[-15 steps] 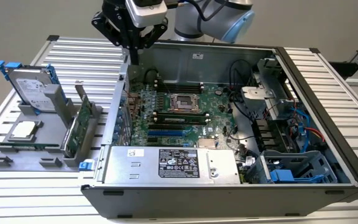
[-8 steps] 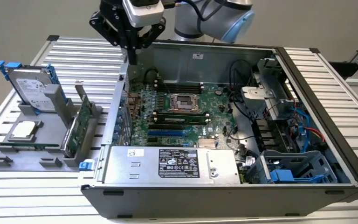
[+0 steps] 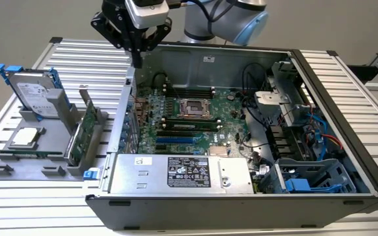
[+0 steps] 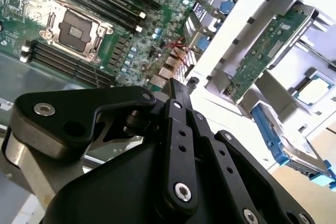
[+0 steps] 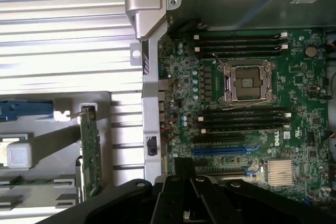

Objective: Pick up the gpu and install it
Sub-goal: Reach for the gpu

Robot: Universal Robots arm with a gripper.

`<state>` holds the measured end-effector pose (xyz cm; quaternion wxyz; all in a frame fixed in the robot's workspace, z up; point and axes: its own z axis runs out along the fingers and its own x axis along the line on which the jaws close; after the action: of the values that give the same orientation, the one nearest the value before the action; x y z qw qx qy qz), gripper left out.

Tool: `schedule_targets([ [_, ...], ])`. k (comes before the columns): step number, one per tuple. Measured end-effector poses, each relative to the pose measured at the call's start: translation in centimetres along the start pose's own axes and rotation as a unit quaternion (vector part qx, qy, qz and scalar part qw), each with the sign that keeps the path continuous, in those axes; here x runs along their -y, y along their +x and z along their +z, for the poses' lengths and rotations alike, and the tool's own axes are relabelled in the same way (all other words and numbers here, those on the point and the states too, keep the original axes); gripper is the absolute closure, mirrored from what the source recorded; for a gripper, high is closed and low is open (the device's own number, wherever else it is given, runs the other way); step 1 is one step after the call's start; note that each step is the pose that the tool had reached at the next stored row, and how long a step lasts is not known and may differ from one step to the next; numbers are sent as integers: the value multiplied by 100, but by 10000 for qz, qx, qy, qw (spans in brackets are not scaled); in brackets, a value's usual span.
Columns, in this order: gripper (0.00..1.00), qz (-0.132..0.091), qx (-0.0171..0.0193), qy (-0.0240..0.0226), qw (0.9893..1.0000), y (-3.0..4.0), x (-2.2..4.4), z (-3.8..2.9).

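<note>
The gpu (image 3: 84,132) stands on edge in a grey holder (image 3: 57,169) on the table, at the exterior view's left of the open computer case. Its green board shows in both wrist views (image 4: 261,51) (image 5: 90,153), with the silver bracket at the top end. My gripper (image 3: 137,58) hangs above the case's back corner, over its wall and well above the gpu. Its black fingers meet in one tip, shut with nothing between them (image 4: 173,84) (image 5: 184,162).
The case holds a green motherboard (image 3: 196,115) with a bare processor socket (image 3: 192,107) and blue slots (image 5: 223,151). A silver power supply (image 3: 179,173) fills the front. On the holder also stand a hard drive in a blue caddy (image 3: 35,93) and a processor chip (image 3: 25,136).
</note>
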<state>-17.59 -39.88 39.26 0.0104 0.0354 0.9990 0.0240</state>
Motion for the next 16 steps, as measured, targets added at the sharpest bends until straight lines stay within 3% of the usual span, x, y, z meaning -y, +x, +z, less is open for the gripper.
schedule_targets([
  [16, 100, 0, 0, 0, 10000, 97, 7, -3],
])
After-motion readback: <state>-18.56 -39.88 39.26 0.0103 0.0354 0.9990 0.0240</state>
